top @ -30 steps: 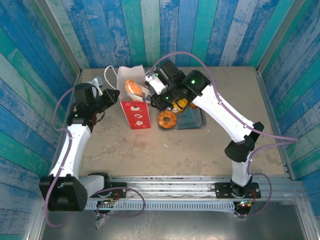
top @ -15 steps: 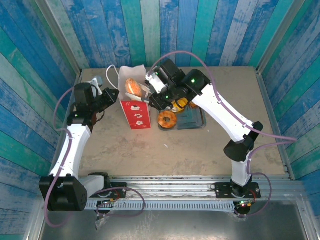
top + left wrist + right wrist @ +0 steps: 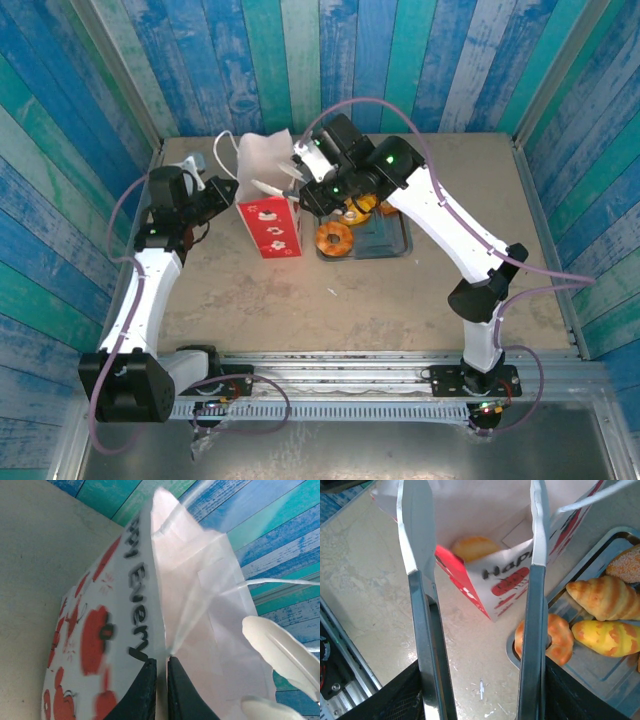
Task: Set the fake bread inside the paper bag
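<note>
OK, 1 bun [image 3: 470,547] lies inside the paper bag [image 3: 505,575], w/ the tongs [image 3: 417,530] spread and empty above its mouth. Your right pincer [image 3: 482,700] grips the tongs. Your left pincer [image 3: 161,677] is pinched narrow on the bag's rim, so don't loosen it. Lift the tongs straight up, clear of the cord handle [image 3: 590,497]. Then swing to the tray [image 3: 582,566] for the donut [image 3: 545,635], prob. the nearest piece. Squeeze gently, as it likely slips.

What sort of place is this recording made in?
Probably a staged robot test booth, not a real bakery: blue and teal painted plank walls box in a beige table, and toy pastries sit on a metal tray beside a paper bag.
</note>
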Robot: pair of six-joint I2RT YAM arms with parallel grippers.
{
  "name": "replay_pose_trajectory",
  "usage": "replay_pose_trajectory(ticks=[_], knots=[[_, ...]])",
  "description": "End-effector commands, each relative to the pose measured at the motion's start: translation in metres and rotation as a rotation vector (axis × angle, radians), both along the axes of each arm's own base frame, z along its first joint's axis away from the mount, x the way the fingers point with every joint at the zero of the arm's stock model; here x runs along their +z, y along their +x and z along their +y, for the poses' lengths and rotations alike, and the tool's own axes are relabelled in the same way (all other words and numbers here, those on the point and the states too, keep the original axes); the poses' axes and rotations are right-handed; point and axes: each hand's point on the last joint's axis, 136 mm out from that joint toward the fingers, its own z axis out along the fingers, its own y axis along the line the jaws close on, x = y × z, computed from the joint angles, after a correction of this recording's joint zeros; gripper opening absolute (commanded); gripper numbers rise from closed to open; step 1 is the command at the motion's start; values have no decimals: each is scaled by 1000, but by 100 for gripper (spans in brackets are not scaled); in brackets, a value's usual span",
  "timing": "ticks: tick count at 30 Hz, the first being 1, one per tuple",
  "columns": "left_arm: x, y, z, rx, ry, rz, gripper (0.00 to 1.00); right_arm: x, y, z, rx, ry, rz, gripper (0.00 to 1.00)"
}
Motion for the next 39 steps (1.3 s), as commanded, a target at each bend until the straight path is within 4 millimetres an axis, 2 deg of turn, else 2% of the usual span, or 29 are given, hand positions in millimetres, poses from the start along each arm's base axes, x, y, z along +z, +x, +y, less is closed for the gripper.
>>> replay_pose_trajectory(ticks=[1, 8, 12, 15, 19, 23, 28, 32, 35, 39], knots=[[-1, -4, -1, -16, 2, -9, 14, 24, 5, 4, -14, 76, -39, 55], [10, -5, -3, -29, 4, -38, 30, 80, -12, -8, -3, 244, -93, 53], [18, -8, -2, -26, 18, -58, 43, 107, -22, -27, -26, 327, -119, 53], [23, -12, 0, -17, 35, -75, 52, 115, -26, -46, -68, 370, -121, 53], [28, -19, 7, 16, 73, -89, 67, 110, -22, -81, -166, 390, -107, 53], [29, -26, 17, 70, 113, -105, 83, 89, -11, -127, -312, 429, -37, 52], [31, -35, 26, 115, 146, -143, 100, 41, -9, -165, -440, 469, 98, 51], [35, -41, 31, 137, 174, -174, 94, -4, -1, -192, -524, 469, 192, 51], [37, -45, 31, 135, 188, -189, 94, -46, 10, -217, -608, 434, 266, 50], [36, -49, 30, 124, 202, -193, 94, -91, 24, -243, -670, 408, 356, 49]])
